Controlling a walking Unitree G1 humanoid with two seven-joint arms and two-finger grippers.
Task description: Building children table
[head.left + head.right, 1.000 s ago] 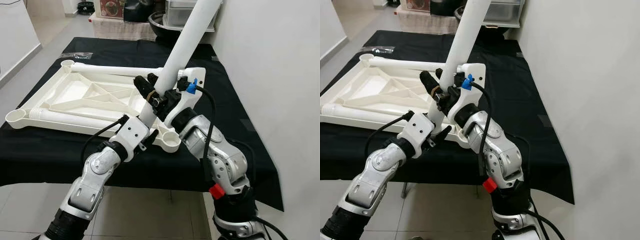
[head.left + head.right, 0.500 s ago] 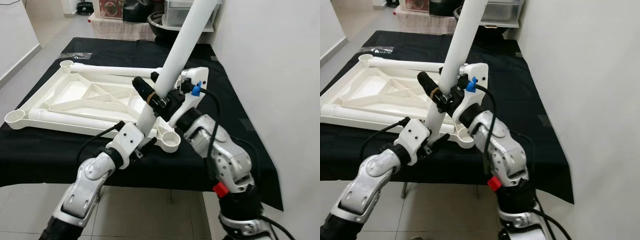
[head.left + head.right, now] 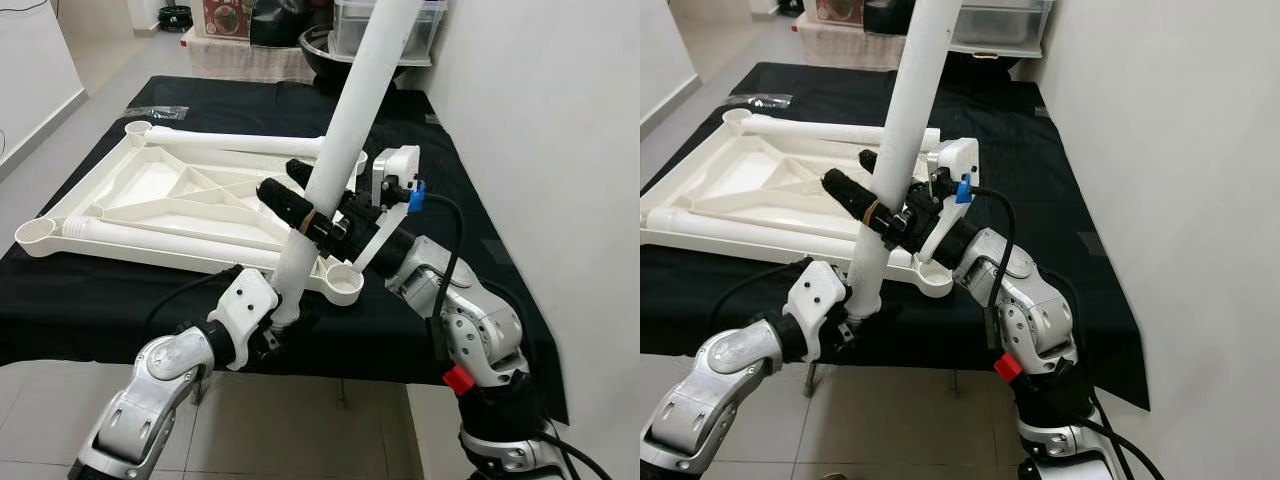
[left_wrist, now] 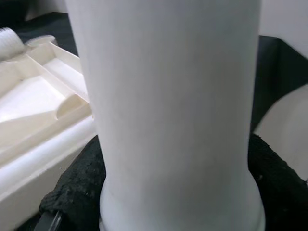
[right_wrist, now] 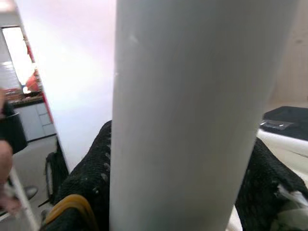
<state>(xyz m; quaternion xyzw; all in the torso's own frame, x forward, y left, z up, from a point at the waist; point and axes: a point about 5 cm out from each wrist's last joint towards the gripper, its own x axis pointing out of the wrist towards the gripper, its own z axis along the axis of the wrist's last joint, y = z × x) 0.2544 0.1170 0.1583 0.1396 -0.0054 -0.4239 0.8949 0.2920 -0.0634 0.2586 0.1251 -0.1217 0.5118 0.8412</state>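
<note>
Gripping one unlabelled white table leg (image 3: 345, 120): left claw (image 3: 283, 318) low, right claw (image 3: 305, 205) higher, both clamped.

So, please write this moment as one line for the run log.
left gripper: shut on table leg low end | right gripper: shut on table leg higher | leg tilted, off socket | tabletop upside down

White leg (image 3: 352, 110); cream-white tabletop (image 3: 170, 195); black cloth (image 3: 90, 300) over the table. My arms silver, my claw fingers (image 3: 285, 203) black. Blue clip (image 3: 415, 198) and red tab (image 3: 456, 379) on my right arm.
</note>
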